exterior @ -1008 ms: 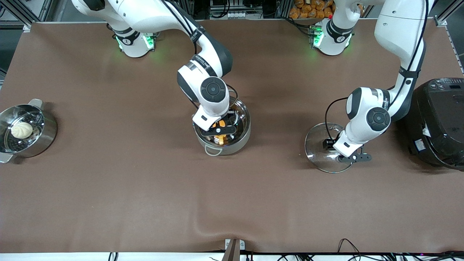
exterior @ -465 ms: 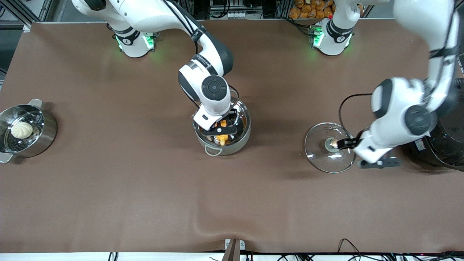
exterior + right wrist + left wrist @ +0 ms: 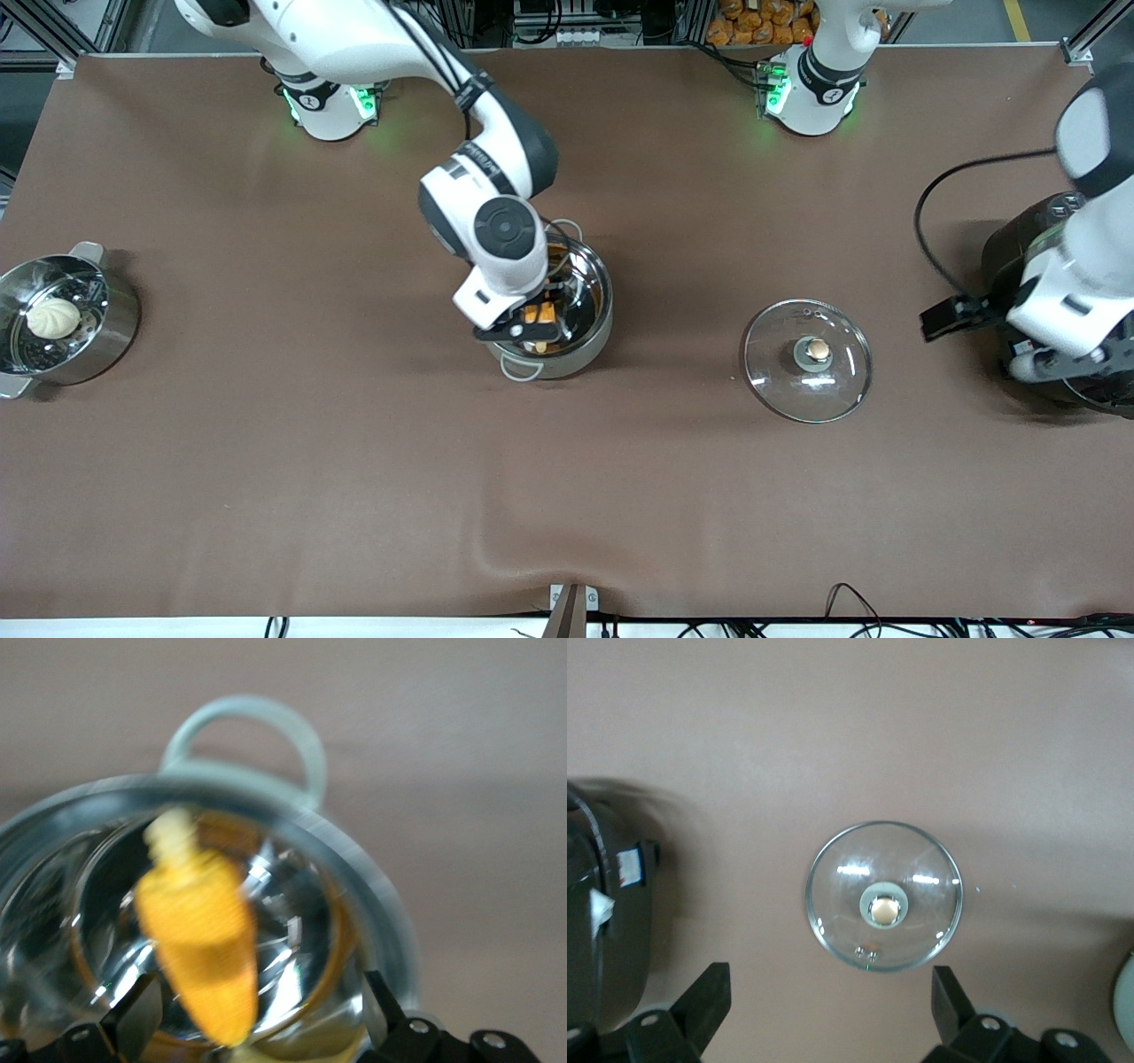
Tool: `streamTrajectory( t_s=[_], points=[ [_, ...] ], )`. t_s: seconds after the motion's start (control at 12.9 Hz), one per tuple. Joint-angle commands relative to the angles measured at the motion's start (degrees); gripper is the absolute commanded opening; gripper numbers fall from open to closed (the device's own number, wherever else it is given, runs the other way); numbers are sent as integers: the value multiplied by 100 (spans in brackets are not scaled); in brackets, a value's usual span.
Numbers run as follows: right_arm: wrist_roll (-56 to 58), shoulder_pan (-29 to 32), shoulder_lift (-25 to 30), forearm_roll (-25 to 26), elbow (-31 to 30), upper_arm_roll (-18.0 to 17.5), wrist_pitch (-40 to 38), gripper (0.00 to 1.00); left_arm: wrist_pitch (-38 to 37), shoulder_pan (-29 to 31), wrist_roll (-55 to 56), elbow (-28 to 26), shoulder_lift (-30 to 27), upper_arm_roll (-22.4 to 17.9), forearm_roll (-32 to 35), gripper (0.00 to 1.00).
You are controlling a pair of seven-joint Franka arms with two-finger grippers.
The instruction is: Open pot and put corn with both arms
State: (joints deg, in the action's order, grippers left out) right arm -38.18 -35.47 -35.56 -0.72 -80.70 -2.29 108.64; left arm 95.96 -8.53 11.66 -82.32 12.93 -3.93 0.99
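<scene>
The shiny steel pot [image 3: 595, 332] stands open mid-table. The yellow-orange corn [image 3: 539, 313] lies inside it, with its pale stem tip toward the loop handle [image 3: 239, 718]. My right gripper [image 3: 527, 330] hangs just over the pot's rim, open, its fingers wide on either side of the corn [image 3: 199, 939] and apart from it. The glass lid [image 3: 842, 381] with its tan knob lies flat on the table toward the left arm's end. My left gripper [image 3: 950, 317] is open and empty, raised between the lid and the black cooker. The lid also shows in the left wrist view [image 3: 921, 904].
A large black electric cooker [image 3: 1019, 248] stands at the left arm's end of the table, under the left arm. A steel steamer pot [image 3: 115, 328] with a white bun [image 3: 53, 316] stands at the right arm's end. A brown cloth covers the table.
My left gripper let go of the lid's knob and swung up and away toward the cooker; the lid stays on the table. My right gripper shifted slightly over the pot.
</scene>
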Motion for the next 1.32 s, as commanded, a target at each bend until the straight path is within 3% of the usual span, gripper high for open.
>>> streamTrajectory(
  t_s=[0.0, 0.31, 0.62, 0.93, 1.24],
  points=[
    [650, 539, 409, 54, -69, 149, -334, 100, -218, 9, -120, -38, -299, -3, 6, 100],
    [1960, 1637, 1084, 246, -700, 141, -475, 100, -622, 9, -191, -82, -589, 15, -11, 100],
    [3402, 2631, 2200, 300, -1343, 114, -641, 100, -675, 97, -191, -126, -730, 41, -81, 100],
    [4045, 3264, 3141, 265, -1335, -8, -1379, 100, -666, 465, -191, -468, -1072, 470, -108, 100],
    [4362, 3415, 3582, 256, -1028, 62, -1951, 100, -675, 510, -191, -460, -1012, 489, -81, 100]
  ],
)
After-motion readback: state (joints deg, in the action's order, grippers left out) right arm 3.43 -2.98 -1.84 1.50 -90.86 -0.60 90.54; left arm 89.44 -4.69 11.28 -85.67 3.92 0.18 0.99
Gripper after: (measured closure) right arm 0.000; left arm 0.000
